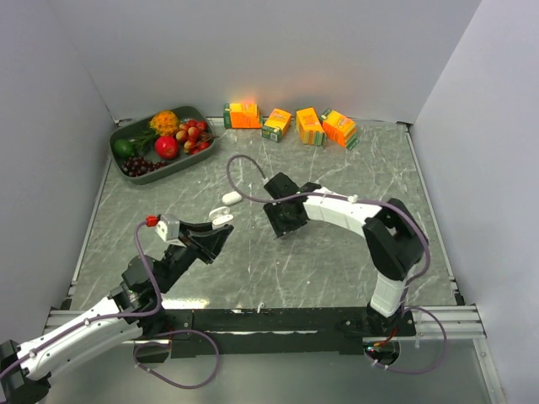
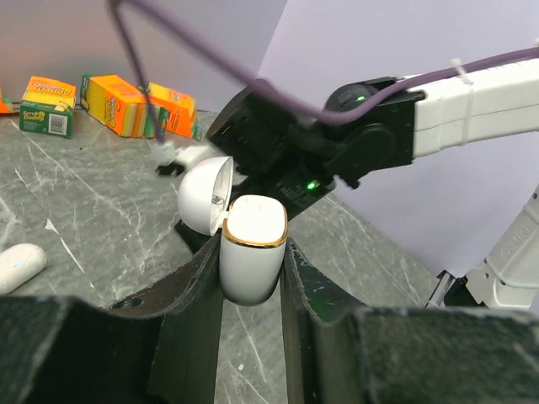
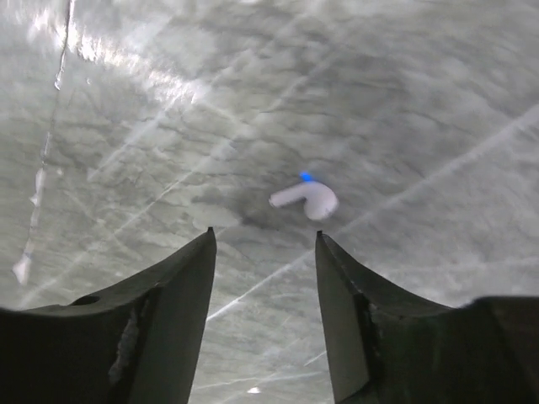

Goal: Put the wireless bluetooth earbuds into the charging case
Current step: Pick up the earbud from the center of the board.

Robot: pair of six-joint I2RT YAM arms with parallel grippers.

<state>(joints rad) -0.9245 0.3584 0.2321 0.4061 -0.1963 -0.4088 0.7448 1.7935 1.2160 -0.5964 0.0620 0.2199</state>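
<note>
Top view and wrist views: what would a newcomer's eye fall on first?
The left hand grips an open white case, lid flipped back, left of the table's middle. The right hand hovers open above a tiny white earbud on the grey table. Bright orange cartons and a fruit tray line the far edge.

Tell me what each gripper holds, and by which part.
The left gripper holds the charging case by its lower body's sides. The right gripper holds nothing, jaws open over an earbud.
</note>
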